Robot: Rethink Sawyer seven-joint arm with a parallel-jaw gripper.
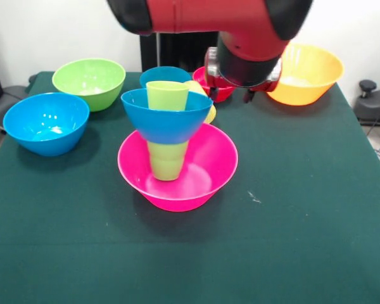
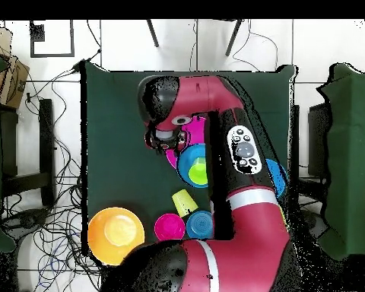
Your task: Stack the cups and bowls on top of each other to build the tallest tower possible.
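The tower stands mid-table: a wide pink bowl (image 1: 202, 171) holds a green cup (image 1: 167, 161), a blue bowl (image 1: 168, 120) sits on that cup, and a second green cup (image 1: 167, 95) stands in the blue bowl. From overhead I see the pink bowl (image 2: 172, 157), the blue bowl (image 2: 190, 163) and the top cup (image 2: 200, 170). My gripper (image 1: 247, 88) hangs above the table, to the right of the tower, with nothing visible in it; from overhead it (image 2: 164, 139) is beside the pink bowl's rim. A yellowish cup (image 1: 209, 113) (image 2: 184, 201) lies behind the tower.
A green bowl (image 1: 88, 82) and a blue bowl (image 1: 45, 123) sit at the left. A small blue bowl (image 1: 163, 75) (image 2: 199, 223), a small red bowl (image 1: 216, 92) (image 2: 169, 226) and a large orange bowl (image 1: 307, 73) (image 2: 115, 234) stand at the far side.
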